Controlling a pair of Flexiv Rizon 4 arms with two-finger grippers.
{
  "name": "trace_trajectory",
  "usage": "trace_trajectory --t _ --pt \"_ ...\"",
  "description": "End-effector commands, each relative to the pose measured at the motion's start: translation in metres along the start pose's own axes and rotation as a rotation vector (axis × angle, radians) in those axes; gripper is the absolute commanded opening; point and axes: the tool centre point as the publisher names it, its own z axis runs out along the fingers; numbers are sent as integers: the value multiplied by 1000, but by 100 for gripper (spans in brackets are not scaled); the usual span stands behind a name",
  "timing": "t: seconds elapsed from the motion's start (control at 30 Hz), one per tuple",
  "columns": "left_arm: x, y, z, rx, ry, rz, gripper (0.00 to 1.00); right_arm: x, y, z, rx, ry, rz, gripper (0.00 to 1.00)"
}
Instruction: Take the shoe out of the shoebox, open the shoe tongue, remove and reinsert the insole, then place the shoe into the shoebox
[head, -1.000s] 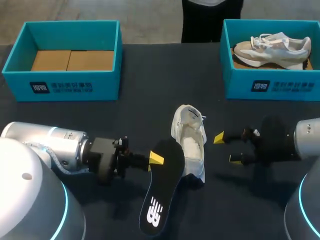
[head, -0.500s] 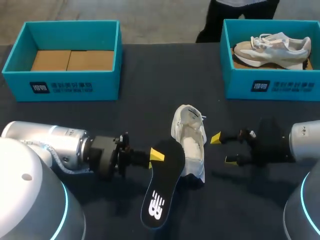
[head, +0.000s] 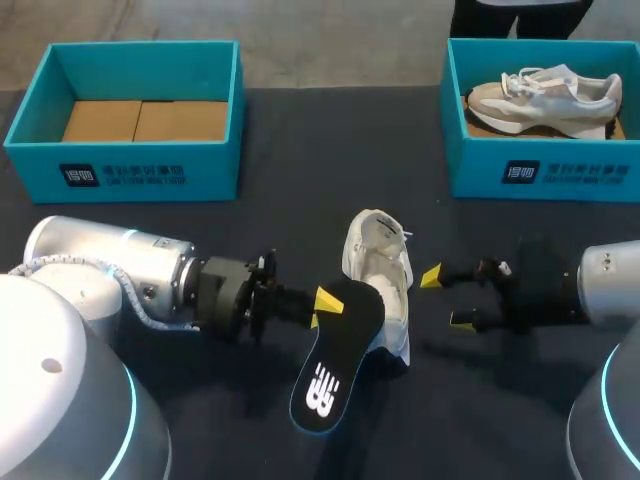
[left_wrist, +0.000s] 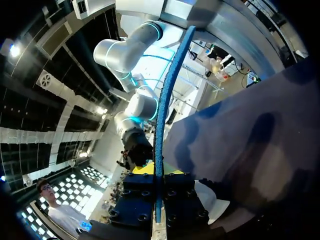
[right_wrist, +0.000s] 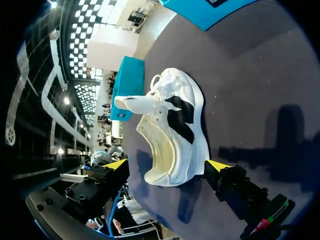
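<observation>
Here, at lower centre, the left gripper (head: 324, 302) clamps a flat, blue-edged black insole (head: 335, 365) overlapping the soft white shoe (head: 385, 262); right gripper (head: 447, 298) gapes apart.

Robot lab (twin arms (head: 120, 275) over black table (head: 300, 140)).

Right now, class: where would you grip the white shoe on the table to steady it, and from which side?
Probably the white shoe by its opening rim, on the wall facing the right claw, coming from the right. The opening faces up, tongue pulled out, so one finger fits inside, one outside; the insole in the left claw crowds the other side.
</observation>
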Motion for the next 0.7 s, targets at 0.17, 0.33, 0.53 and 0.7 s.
trace_trajectory --t 0.17,0.33,0.53,0.7 --pt "4 4 11 -3 -7 -10 0 1 -1 0 -1 -4 1 100" --pt "4 6 12 -4 -4 -8 0 5 -10 1 13 -5 -5 100" --pt "6 10 14 -11 1 -9 0 6 -25 1 44 -27 3 100" --pt "8 11 15 -14 12 -11 0 2 -34 0 39 -27 16 100"
